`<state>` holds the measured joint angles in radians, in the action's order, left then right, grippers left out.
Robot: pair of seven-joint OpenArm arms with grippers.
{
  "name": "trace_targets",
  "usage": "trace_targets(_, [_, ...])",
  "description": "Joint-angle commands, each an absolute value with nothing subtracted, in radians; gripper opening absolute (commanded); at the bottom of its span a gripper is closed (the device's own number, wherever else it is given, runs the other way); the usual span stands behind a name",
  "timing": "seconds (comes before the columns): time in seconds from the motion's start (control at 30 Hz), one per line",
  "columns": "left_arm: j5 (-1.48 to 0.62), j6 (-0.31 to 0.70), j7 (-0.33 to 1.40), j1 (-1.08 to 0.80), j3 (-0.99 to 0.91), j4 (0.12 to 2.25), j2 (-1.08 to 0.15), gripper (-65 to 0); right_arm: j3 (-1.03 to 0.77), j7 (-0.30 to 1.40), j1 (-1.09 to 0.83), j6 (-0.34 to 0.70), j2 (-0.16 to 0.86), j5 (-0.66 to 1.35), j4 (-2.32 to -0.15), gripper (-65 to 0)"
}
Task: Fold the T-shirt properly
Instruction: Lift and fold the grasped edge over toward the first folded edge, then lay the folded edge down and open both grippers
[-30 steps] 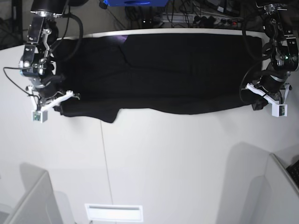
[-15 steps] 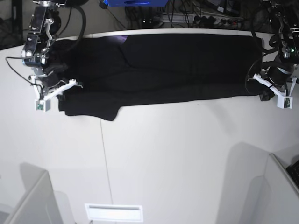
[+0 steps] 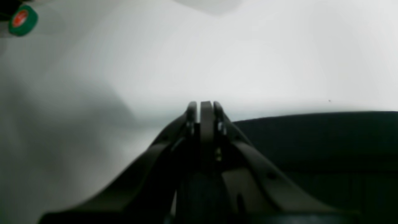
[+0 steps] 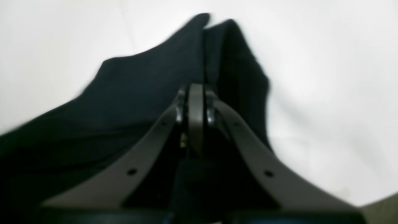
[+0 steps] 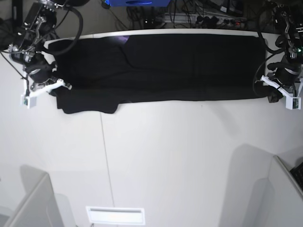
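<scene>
Right tool [image 4: 196, 88], jaws pressed together and clamped on the T-shirt [image 5: 161, 68] — in the right wrist view black cloth bunches straight off the tips and rises ahead in two folds against white. In the base view that tool [image 5: 56, 91] sits at the left end of the shirt, right on its lower corner, where a flap of fabric sags toward the near side.

Over to the left tool [image 3: 202, 107]: jaws together as well, tips just at the shirt's edge in the left wrist view, with the black cloth [image 3: 326, 146] running off to the right of them; whether any fabric is actually pinched there I cannot tell, it's too blurred. In the base view this tool [image 5: 273, 96] sits at the shirt's right end.

Between the two, the T-shirt is held up, stretched long over the far side of the white bench [image 5: 180, 161], plain black side up, its back edge along the bench's far rim. A green roll [image 3: 22, 20] shows in the corner of the left wrist view
</scene>
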<state>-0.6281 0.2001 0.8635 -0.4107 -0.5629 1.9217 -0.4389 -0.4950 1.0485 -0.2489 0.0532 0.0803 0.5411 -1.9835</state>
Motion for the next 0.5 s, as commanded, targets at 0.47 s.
trace_targets(0.47, [-0.634, 0.202, 0.845, -0.483, -0.575, 1.942, -0.489, -65.0, -0.674, 1.162, -0.282, 0.051, 0.091, 0.796, -2.014, -65.0])
